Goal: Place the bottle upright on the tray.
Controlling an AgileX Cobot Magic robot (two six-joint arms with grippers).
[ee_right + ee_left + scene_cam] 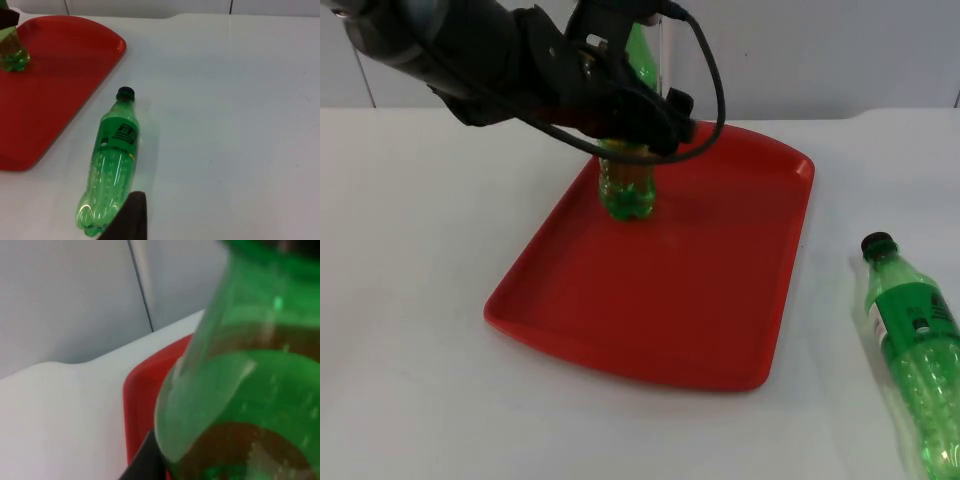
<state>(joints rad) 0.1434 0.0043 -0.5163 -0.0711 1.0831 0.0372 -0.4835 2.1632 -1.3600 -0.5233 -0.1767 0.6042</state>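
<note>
Where the white table (410,300) meets the grey partition wall (820,50), we see the red tray (720,300) bearing an upright green bottle (627,190), our left gripper (635,125) clamped around its middle. Our right wrist view adds a second bottle (112,162) lying beside the tray, near the right gripper's fingertip (131,220); whether that gripper is open we cannot tell.

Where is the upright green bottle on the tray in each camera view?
Top view: upright green bottle stands at the red tray's far left, under the left tool.
Left wrist view: bottle close up, tray rim behind.
Right wrist view: its base on the tray.
Shared landmark: the red tray.
</note>
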